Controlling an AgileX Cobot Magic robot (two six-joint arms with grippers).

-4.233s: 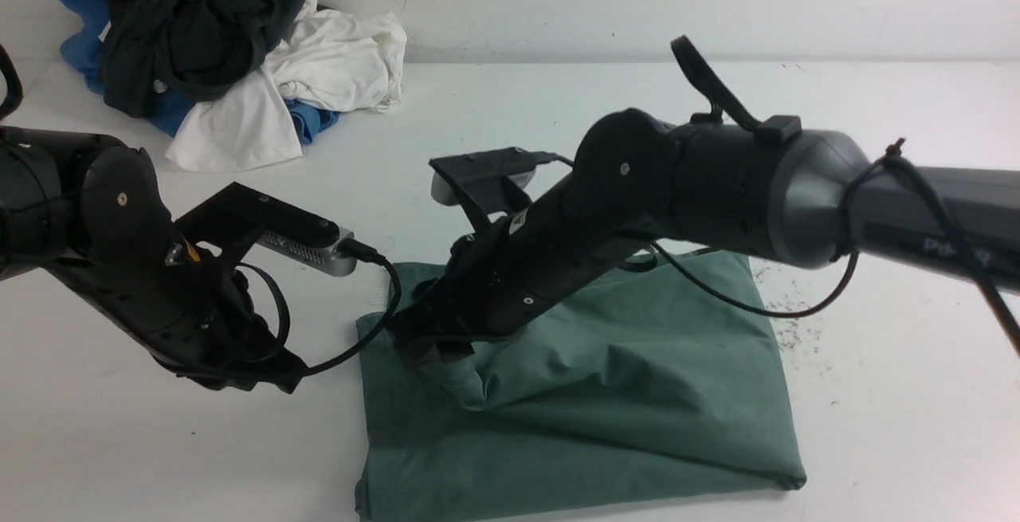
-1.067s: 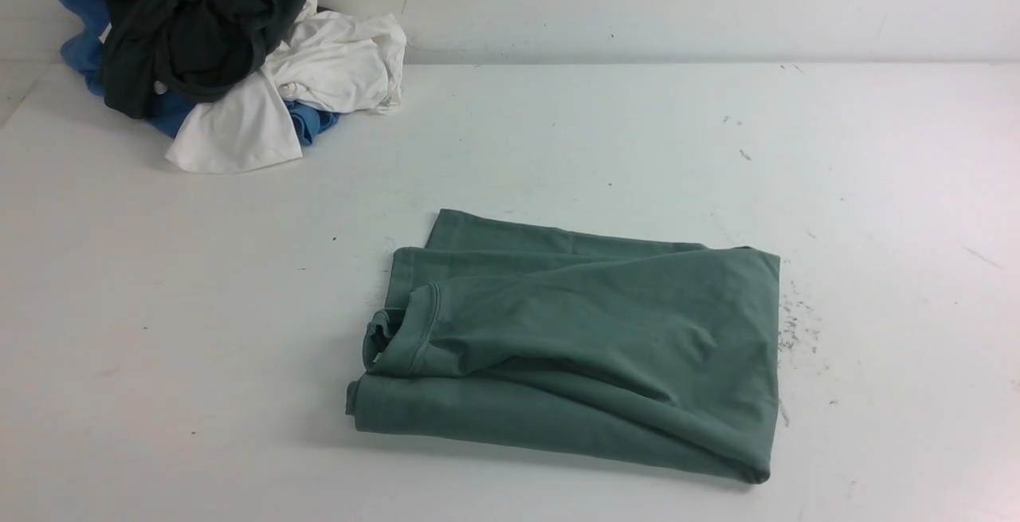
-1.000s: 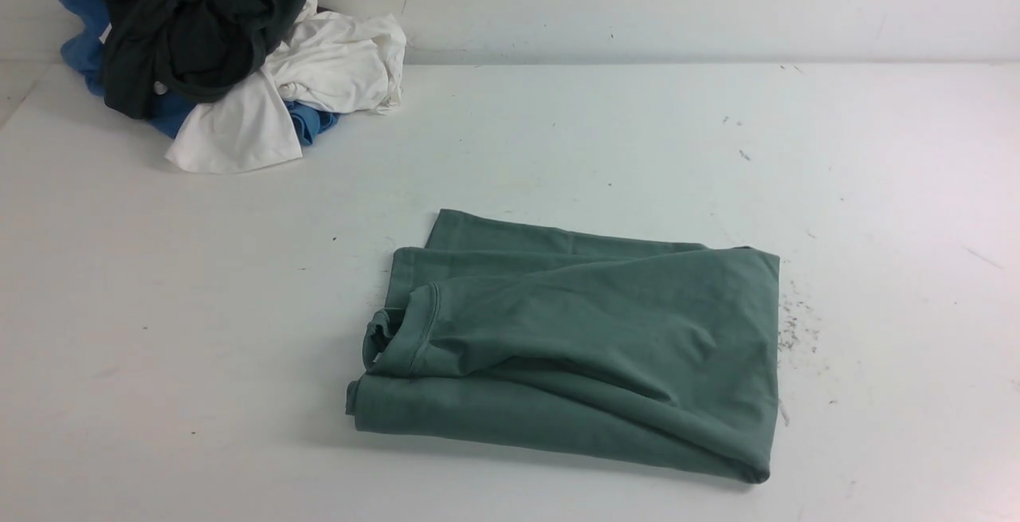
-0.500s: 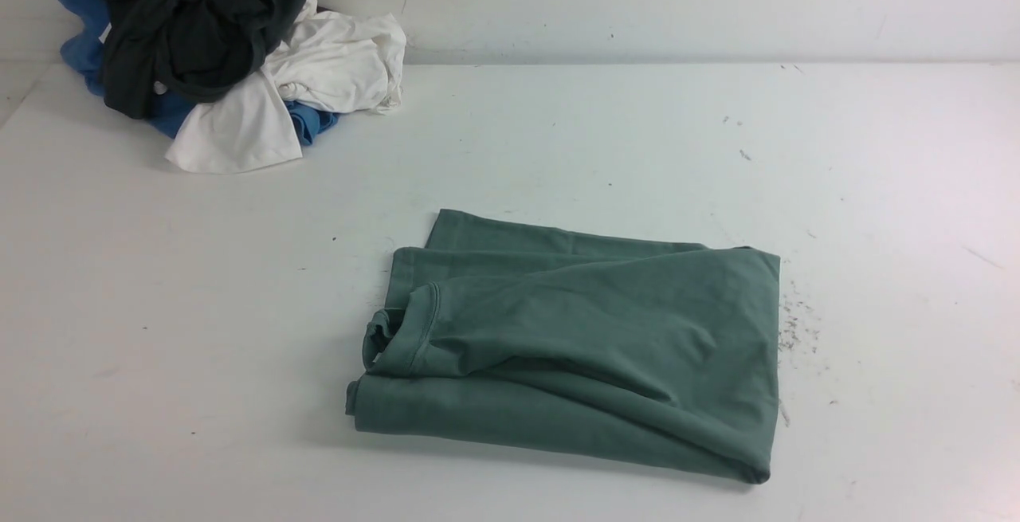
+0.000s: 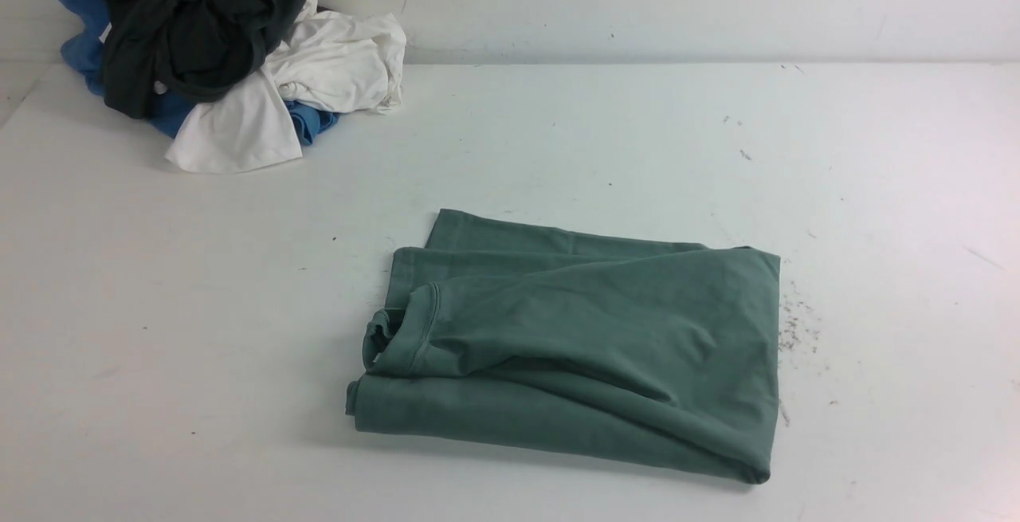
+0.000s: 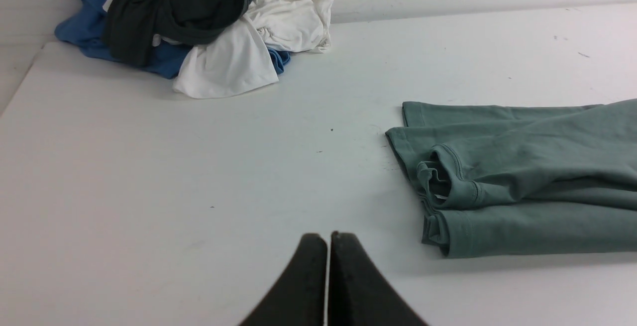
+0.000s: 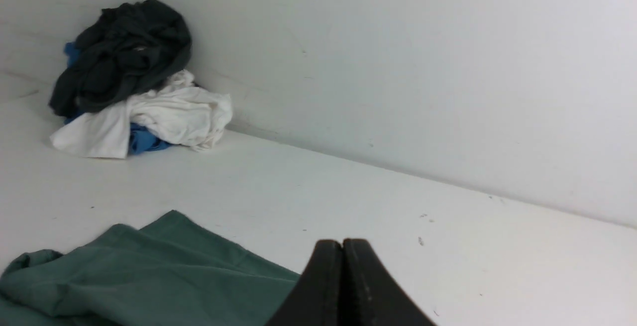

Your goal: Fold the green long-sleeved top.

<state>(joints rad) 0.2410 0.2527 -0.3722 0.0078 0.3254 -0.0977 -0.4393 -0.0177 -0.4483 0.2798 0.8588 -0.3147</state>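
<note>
The green long-sleeved top lies folded into a rough rectangle on the white table, a cuffed sleeve end showing at its left edge. Neither arm appears in the front view. In the left wrist view my left gripper is shut and empty, pulled back from the green long-sleeved top, which lies off to one side. In the right wrist view my right gripper is shut and empty, with the green long-sleeved top beside it.
A pile of clothes sits in the table's far left corner against the wall: a dark charcoal garment on top, white garments and a blue garment under it. Dark specks dot the table right of the top.
About four seconds ago my right arm was over the top, on its left part, and the left one was left of it. They have since withdrawn from the front view; over the last second nothing moved there.
</note>
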